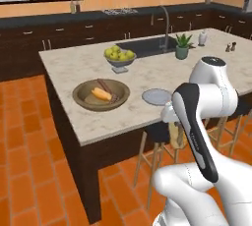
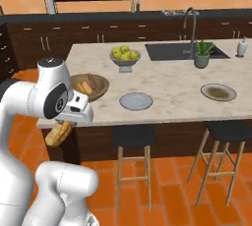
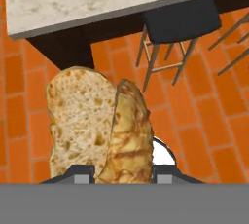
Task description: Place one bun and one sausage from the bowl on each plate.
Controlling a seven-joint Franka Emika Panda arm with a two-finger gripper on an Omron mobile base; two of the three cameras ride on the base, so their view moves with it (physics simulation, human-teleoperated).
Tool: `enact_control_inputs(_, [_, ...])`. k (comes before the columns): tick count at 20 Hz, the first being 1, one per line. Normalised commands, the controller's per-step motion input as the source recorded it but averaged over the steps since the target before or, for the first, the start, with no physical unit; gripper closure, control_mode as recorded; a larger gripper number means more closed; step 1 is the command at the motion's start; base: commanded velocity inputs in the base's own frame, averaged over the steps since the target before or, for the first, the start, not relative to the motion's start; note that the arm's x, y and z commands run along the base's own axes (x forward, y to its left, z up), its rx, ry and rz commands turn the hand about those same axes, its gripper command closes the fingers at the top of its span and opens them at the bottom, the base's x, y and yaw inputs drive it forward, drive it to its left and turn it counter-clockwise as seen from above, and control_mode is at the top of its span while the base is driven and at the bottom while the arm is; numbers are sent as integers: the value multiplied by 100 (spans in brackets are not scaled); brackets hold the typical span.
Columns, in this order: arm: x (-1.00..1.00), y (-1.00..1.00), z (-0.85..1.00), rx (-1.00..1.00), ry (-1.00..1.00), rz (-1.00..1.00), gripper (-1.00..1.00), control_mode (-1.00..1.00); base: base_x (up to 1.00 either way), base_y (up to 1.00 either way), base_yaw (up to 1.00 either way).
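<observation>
My gripper (image 3: 122,173) is shut on a split, crusty bun (image 3: 97,125), which hangs over the orange tile floor just in front of the island counter's near edge. The same bun (image 2: 58,133) shows below my hand in the right base view and beside the arm (image 1: 177,135) in the left base view. The brown wooden bowl (image 1: 83,103) (image 2: 102,86) sits on the counter with an orange bun (image 1: 101,94) and dark sausages (image 1: 106,88) in it. A grey plate (image 1: 156,96) (image 2: 136,101) lies right of the bowl. Another plate (image 2: 218,92) lies farther right.
A grey footed bowl of apples (image 1: 119,56) (image 2: 125,54) stands behind the wooden bowl. Sink (image 2: 177,51), faucet (image 1: 165,23) and potted plant (image 2: 202,54) are at the back. Dark stools (image 2: 134,136) (image 2: 229,131) stand under the counter's front edge.
</observation>
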Motion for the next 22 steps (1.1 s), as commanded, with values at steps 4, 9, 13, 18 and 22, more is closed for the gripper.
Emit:
enact_control_inputs(4, [0, 0, 0, 0, 0, 0, 100, 100, 38, -100, 43])
enact_control_inputs(9, [0, 0, 0, 0, 0, 0, 100, 100, 44, -90, 42])
enact_control_inputs(13, [0, 0, 0, 0, 0, 0, 100, 100, 45, 9, 12])
enact_control_inputs(18, [0, 0, 0, 0, 0, 0, 100, 100, 38, 62, 0])
enact_control_inputs(22, [0, 0, 0, 0, 0, 0, 100, 100, 59, 18, 6])
